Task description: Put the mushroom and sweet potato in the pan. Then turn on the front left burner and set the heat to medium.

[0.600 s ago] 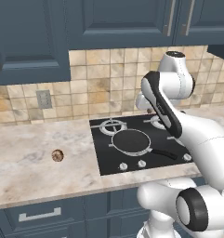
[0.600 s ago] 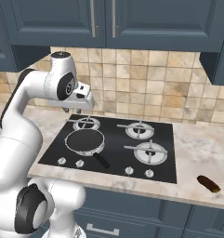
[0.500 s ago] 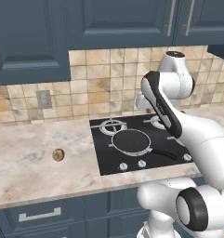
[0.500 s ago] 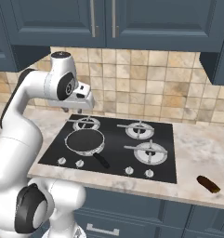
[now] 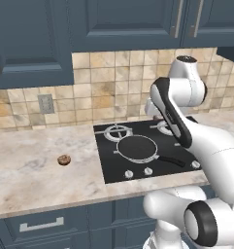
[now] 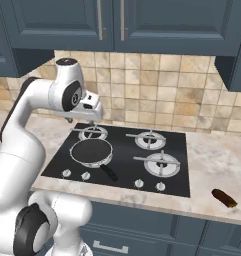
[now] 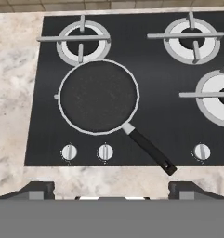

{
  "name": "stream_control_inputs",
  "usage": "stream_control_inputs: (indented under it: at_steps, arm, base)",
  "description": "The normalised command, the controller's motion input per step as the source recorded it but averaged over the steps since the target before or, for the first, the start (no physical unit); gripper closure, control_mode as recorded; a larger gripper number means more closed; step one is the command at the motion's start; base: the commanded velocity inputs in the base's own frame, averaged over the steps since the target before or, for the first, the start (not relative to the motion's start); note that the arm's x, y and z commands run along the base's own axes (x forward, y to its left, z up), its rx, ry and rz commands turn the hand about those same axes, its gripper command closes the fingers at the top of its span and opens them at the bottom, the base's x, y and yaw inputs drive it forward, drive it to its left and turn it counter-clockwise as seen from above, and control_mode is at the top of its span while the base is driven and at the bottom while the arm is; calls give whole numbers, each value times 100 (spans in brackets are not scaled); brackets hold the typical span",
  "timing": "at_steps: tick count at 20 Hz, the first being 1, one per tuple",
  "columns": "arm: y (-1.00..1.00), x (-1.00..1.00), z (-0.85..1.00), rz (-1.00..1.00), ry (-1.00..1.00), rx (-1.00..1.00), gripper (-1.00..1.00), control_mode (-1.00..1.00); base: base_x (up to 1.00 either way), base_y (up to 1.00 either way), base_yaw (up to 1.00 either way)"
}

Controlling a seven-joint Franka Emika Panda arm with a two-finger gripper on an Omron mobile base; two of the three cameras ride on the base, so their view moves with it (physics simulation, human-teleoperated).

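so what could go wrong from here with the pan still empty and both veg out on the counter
1. The mushroom lies on the counter far left of the pan, the sweet potato far right near the counter edge; a clumsy grasp might knock it off.
2. The pan handle juts out between the front knobs, so reaching for them could bump the pan.
3. The open pincer hangs above the stove, so each pickup needs a long swing.
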Motion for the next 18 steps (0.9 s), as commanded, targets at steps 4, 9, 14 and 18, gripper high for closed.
stream_control_inputs:
  at_steps: [4,9,14,18]
  arm:
    - [-11,-9,0,0,0,-1,-100,-100]
    - [-53,-8,-3,1,0,-1,-100,-100]
    - [-79,-6,-14,6,0,-6,-100,-100]
    - [-78,-16,-10,6,0,-10,-100,-100]
  base:
    - [0,0,0]
    - [0,0,0]
    - [0,0,0]
    - [0,0,0]
